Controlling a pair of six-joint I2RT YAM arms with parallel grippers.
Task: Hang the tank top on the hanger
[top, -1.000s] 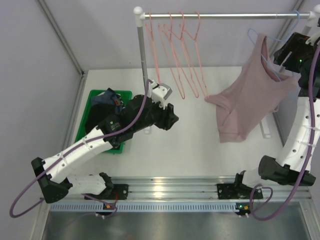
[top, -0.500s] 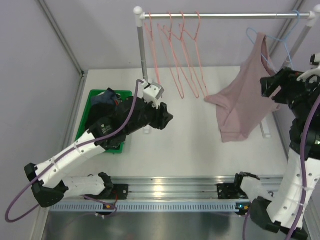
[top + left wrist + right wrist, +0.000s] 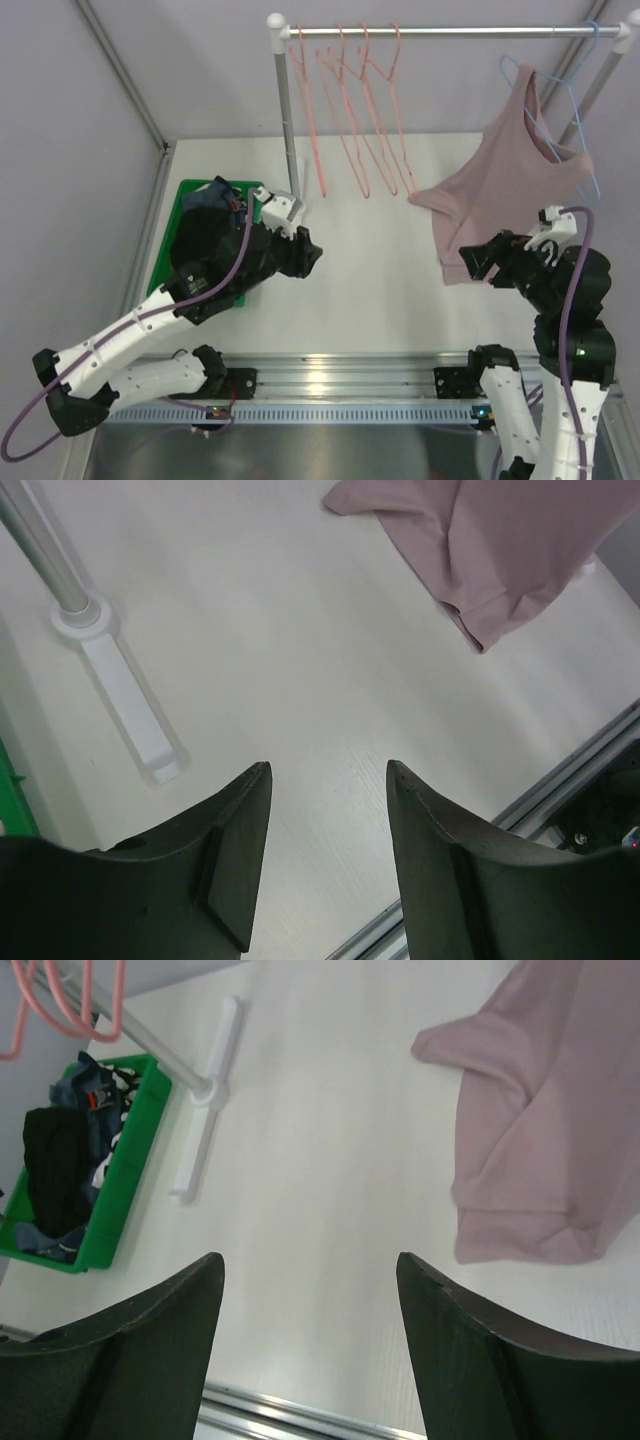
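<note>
The tank top (image 3: 510, 190) hangs on the light-blue hanger (image 3: 503, 65), which is hooked over the right end of the rail (image 3: 450, 30). One strap runs up to the hanger's top. The body falls at a slant, and the bottom hem lies bunched and folded on the table (image 3: 370, 290).

The right fingers (image 3: 470, 262) are spread apart and hold nothing. They sit high above the table, well above the folded hem and not touching it. In the right wrist view the cloth (image 3: 550, 1130) lies ahead and to the right of the fingers (image 3: 195, 1305).

The left fingers (image 3: 305, 250) are also spread and empty, well apart from the top, near the foot of the rail's post (image 3: 130, 710). From that wrist the hem (image 3: 500, 540) shows far ahead on the right.

Pink hangers (image 3: 350, 110) hang on the rail's left part. A green bin (image 3: 120, 1180) of dark clothes (image 3: 55, 1170) stands at the table's left.
</note>
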